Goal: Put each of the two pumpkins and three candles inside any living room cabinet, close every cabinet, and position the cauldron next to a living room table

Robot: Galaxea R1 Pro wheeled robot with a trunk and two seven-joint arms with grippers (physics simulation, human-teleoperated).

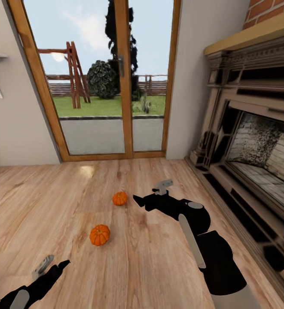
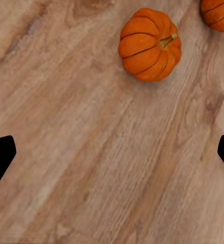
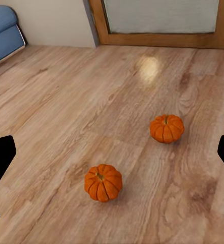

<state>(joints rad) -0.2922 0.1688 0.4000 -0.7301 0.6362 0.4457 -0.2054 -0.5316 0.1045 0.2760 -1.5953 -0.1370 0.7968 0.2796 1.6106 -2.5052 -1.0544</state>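
Pumpkins: 2, both bright orange with darker rib lines — the nearer pumpkin (image 1: 99, 234) and the farther pumpkin (image 1: 120, 198); stems brownish-tan.
Floor (image 1: 150, 266): warm light-brown wood planks, streaky grain with darker knots, 1 pale glare patch near the door.
Glass door frame (image 1: 125, 77): honey-orange wood.
Walls (image 1: 13, 128): plain off-white beige.
Fireplace (image 1: 262, 150): beige-grey surround, tan mantel shelf, red-brown brick above — inside, pale brick mottled with black soot.
Left gripper (image 1: 56, 267): black, with a grey piece.
Right gripper (image 1: 148, 195): black body, light-grey parts.
Sofa (image 3: 4, 35): blue.
Outdoors: green lawn, pale blue sky, dark green bush, reddish-brown swing frame.
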